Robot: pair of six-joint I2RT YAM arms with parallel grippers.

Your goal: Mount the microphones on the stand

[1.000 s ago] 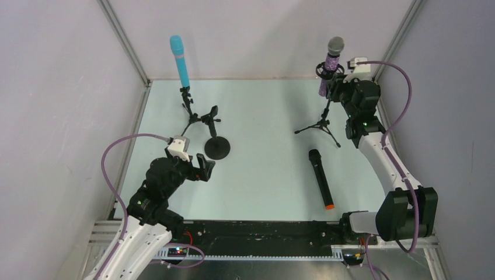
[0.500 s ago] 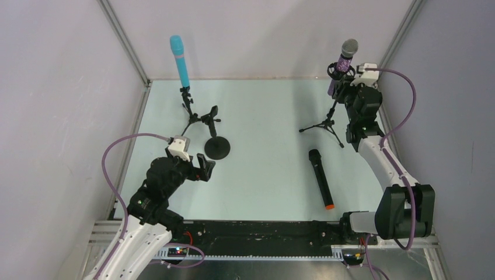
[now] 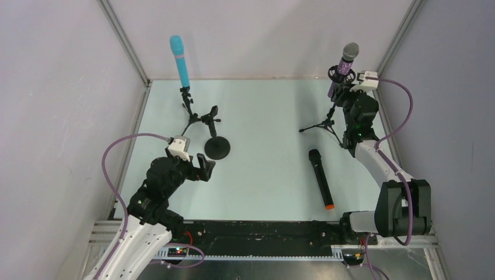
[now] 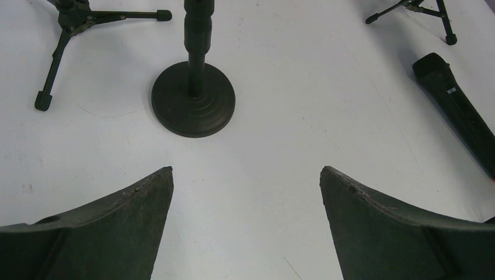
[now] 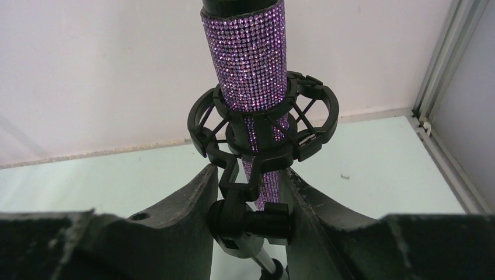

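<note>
a: where are the mics?
b: blue mic [image 3: 179,60] upright on the left tripod [image 3: 190,119], far left; purple mic [image 3: 345,63] upright in the mount [image 5: 204,119] of the right tripod [image 3: 323,122]; black mic [image 3: 321,178] flat on the table [image 3: 262,111], right of middle, well apart from the round stand [image 3: 216,147], which holds no mic.
a: grippers?
b: right gripper [image 5: 248,175] pinches the mount's neck, fingers tight on both sides, just under the purple mic; left gripper [image 4: 246,172] hangs near the round stand, jaws wide apart, holding nothing.
a: how will the black one handle?
b: i judge it stiff, smooth, a bit slippery, light enough for one gripper; take it across mid-barrel, not at the orange end; it may roll; the round stand could tip under a sideways push.
</note>
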